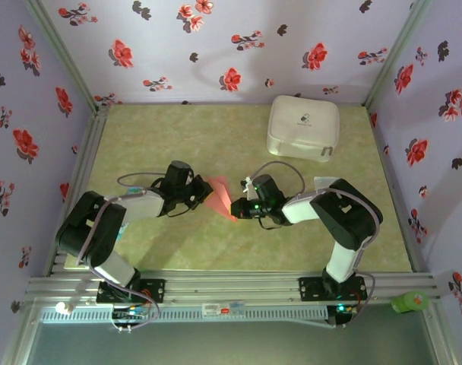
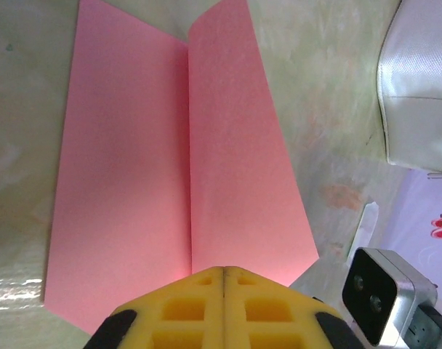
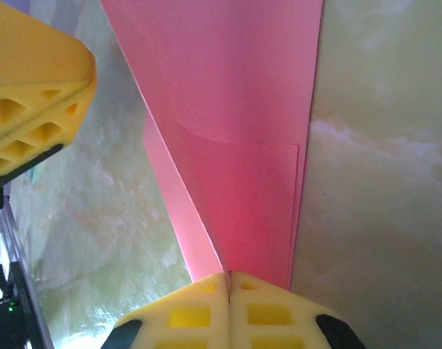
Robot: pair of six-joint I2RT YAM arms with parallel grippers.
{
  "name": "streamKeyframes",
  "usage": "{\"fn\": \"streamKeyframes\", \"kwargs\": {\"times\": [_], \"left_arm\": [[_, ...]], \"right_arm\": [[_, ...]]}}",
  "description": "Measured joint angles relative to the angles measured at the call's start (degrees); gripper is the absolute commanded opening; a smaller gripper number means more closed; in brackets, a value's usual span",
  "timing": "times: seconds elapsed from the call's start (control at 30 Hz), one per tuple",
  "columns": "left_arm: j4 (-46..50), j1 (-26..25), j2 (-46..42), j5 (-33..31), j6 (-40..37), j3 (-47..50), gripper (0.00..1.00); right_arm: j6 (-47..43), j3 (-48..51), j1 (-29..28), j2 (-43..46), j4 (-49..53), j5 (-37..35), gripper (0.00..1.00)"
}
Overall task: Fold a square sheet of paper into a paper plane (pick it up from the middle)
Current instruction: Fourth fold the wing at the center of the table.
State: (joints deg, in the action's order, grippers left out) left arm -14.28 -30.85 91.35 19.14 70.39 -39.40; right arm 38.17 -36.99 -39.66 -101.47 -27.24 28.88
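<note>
The square sheet of paper (image 1: 222,196) is salmon pink and lies on the middle of the table, bent into a V along a centre crease. My left gripper (image 1: 209,195) is shut beside it, my right gripper shut on one end of it. In the left wrist view the sheet (image 2: 206,145) spreads away from the closed yellow jaws of the left gripper (image 2: 224,270), crease in line with them. In the right wrist view the right gripper (image 3: 227,275) pinches the folded layers of the paper (image 3: 243,145), and the left gripper's fingers (image 3: 32,94) show at the upper left.
A white rounded-square case (image 1: 303,127) sits at the back right of the green table (image 1: 178,137); its side shows in the left wrist view (image 2: 417,87). Flowered walls close in the back and both sides. A green object (image 1: 409,302) lies on the front rail, right.
</note>
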Motion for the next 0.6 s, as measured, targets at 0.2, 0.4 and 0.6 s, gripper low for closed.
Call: {"fn": "streamKeyframes", "kwargs": {"times": [0.2,0.4,0.6], "left_arm": [[-2.29,-0.74,2.05,1.77,-0.46,-1.42,0.04],[-5.05,-1.73,5.14,3.06,-0.50,-2.56,0.04],[-7.39,-2.23,7.39,3.45,-0.46,-2.58,0.04]], "right_arm": [[0.68,0.00,0.09,-0.07,-0.20,0.28,0.03],[1.51,0.50,1.31,-0.11,-1.49,1.51,0.02],[2.40,1.11,2.56,-0.17,-1.68,3.26,0.02]]}}
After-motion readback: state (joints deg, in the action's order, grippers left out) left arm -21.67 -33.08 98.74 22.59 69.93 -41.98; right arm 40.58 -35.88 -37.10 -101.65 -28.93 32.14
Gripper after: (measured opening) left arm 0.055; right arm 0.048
